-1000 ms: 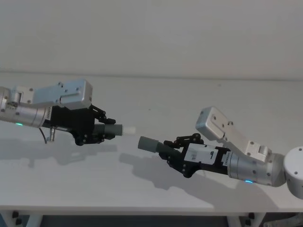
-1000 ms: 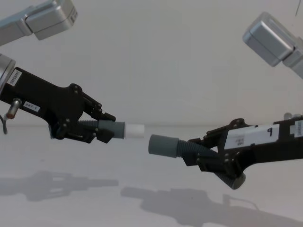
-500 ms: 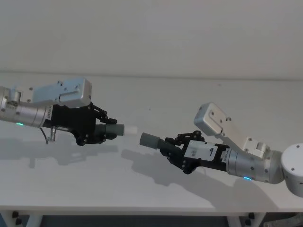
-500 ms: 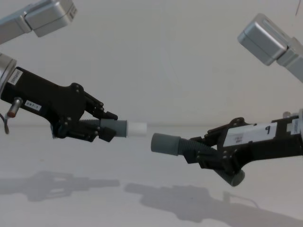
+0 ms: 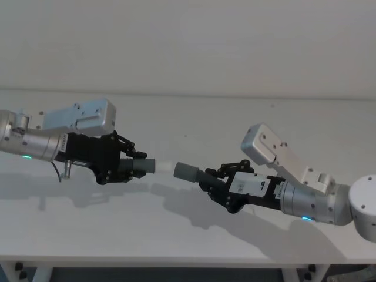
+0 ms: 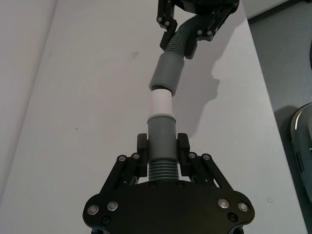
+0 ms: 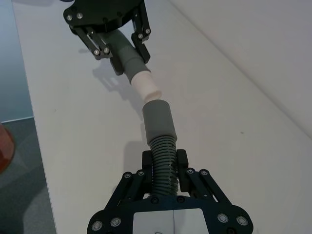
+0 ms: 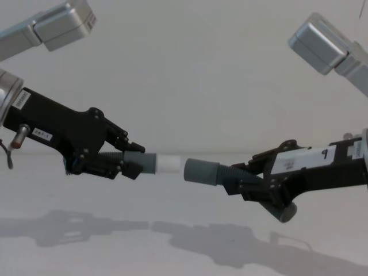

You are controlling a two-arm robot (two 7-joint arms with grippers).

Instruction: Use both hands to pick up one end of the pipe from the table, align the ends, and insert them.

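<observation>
We hold both dark grey ribbed hose pieces above the white table (image 5: 176, 235) so their ends face: the left black gripper (image 8: 127, 160) has its jaws clamped behind the white cylindrical tip (image 8: 170, 163), the right black gripper (image 8: 244, 181) behind the smooth grey cuff (image 8: 201, 171); tip and cuff nearly touch, almost in line

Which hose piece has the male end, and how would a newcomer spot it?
Above the white table, two arms face each other. The left claw grips the ribbed hose piece ending in a short white tip. The right claw's piece ends in a wider grey cuff.
</observation>
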